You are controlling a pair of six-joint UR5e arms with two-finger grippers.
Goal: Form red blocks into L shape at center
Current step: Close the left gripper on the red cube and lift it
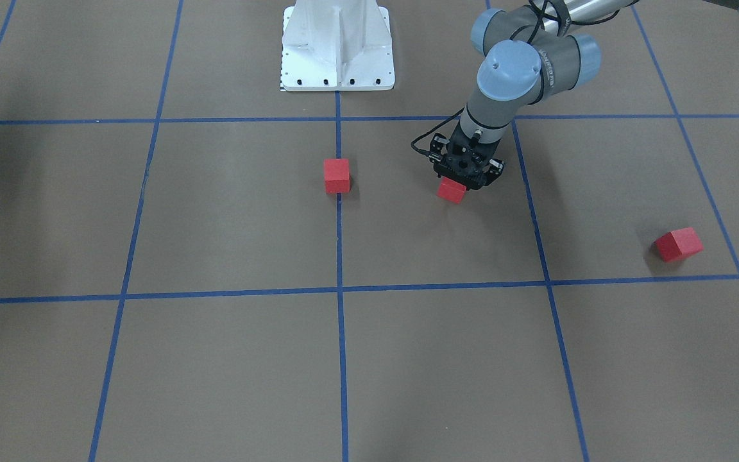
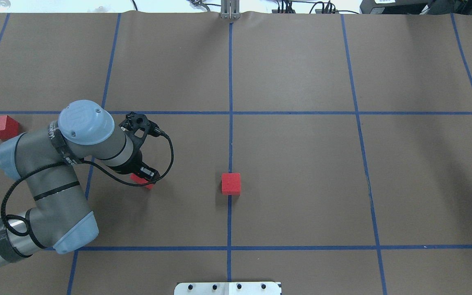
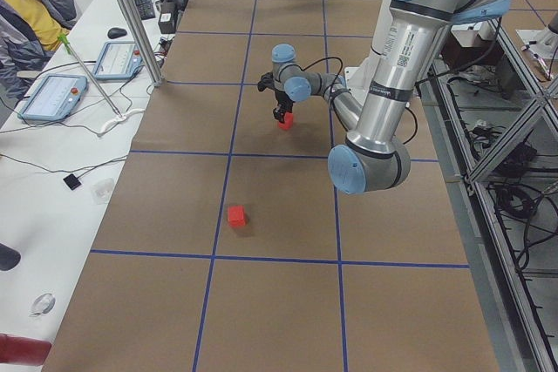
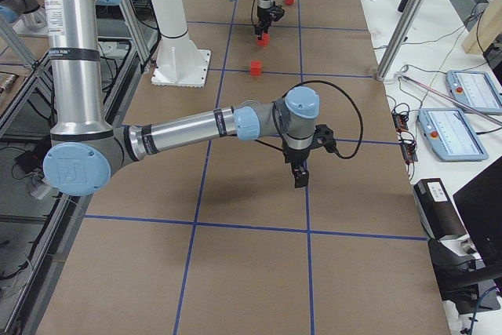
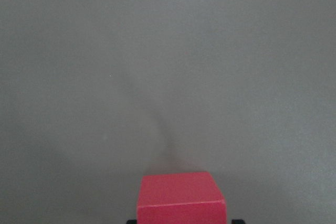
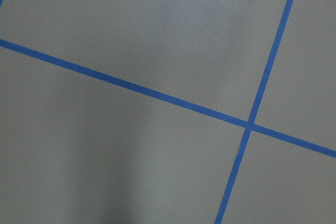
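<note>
My left gripper (image 1: 464, 181) is part open around a red block (image 1: 451, 190), just above the brown floor to the left of the center. This block shows at the bottom of the left wrist view (image 5: 181, 196) and in the overhead view (image 2: 142, 179) under the gripper (image 2: 146, 175). A second red block (image 2: 231, 183) sits on the central blue tape line (image 2: 230, 143); it also shows in the front view (image 1: 337, 176). The third red block (image 2: 2, 127) lies far left, also seen in the front view (image 1: 679, 244). My right gripper (image 4: 301, 178) shows only in the exterior right view and at the top edge of the left view; I cannot tell whether it is open or shut.
The white robot base plate (image 1: 337, 51) stands at the table's robot side. A white side table with tablets (image 3: 52, 93) and a seated person (image 3: 26, 6) are beyond the far edge. The right wrist view shows only a blue tape crossing (image 6: 249, 125).
</note>
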